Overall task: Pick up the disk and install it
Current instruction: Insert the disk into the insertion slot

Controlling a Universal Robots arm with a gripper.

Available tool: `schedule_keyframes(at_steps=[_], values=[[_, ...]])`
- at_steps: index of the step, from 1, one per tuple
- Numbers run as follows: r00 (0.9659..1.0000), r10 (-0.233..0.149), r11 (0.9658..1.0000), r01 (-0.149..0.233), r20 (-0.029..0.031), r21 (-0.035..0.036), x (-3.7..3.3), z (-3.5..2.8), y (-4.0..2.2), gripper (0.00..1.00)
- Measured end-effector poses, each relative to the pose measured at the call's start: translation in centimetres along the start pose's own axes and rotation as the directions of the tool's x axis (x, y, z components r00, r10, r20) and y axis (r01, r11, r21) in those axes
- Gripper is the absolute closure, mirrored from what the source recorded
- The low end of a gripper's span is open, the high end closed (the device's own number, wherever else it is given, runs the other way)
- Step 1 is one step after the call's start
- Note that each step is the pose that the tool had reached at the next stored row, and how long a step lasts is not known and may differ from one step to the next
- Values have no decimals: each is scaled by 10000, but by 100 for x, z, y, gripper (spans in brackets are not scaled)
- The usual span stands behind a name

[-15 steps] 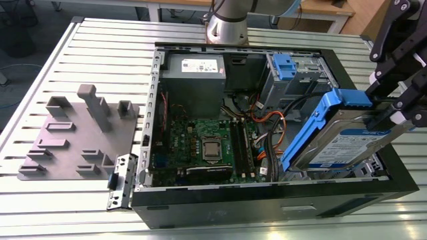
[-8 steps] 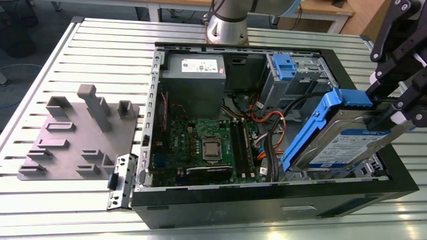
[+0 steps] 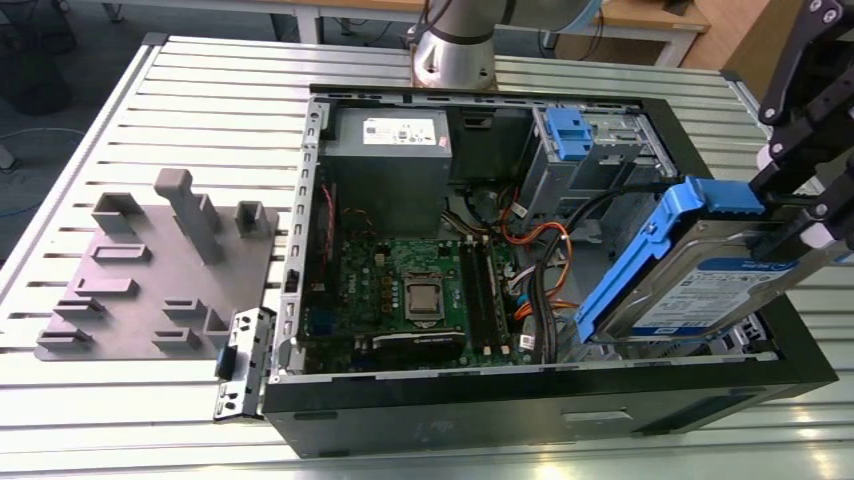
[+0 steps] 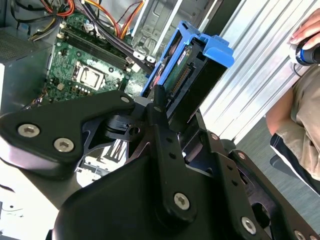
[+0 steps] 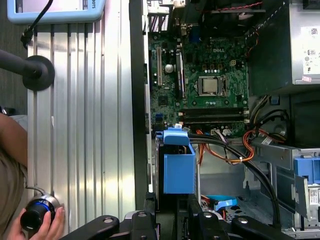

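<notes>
- Exterior view: slatted table (image 3: 174, 110) carries the open computer case (image 3: 534, 415), with the motherboard (image 3: 407, 285) exposed.
- Beside the case, on the exterior view's left: grey fixture plate (image 3: 147, 270).
- Tilted above the case's edge on the exterior view's right: the disk (image 3: 701, 285), clear of the table.
- Black gripper (image 3: 798, 228): jaws clamped on the disk's edge.
- First wrist view: person's hand (image 5: 49, 223) on blue-ringed knob (image 5: 34, 214).

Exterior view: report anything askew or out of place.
The disk hangs steeply tilted over the computer case, at the exterior view's right, held by the gripper and not seated in any bay. That fits a part being carried. Nothing looks damaged or spilled.
</notes>
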State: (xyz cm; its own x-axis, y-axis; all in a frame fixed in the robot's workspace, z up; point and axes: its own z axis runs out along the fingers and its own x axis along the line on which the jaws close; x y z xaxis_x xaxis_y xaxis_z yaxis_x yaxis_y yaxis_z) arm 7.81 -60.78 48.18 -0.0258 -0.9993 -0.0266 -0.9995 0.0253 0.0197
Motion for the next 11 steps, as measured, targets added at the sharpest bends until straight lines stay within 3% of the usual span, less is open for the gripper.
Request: schedule_keyframes(at_steps=[11], values=[[10000,0,10000,0,0,0,-5,-2,-189,65]])
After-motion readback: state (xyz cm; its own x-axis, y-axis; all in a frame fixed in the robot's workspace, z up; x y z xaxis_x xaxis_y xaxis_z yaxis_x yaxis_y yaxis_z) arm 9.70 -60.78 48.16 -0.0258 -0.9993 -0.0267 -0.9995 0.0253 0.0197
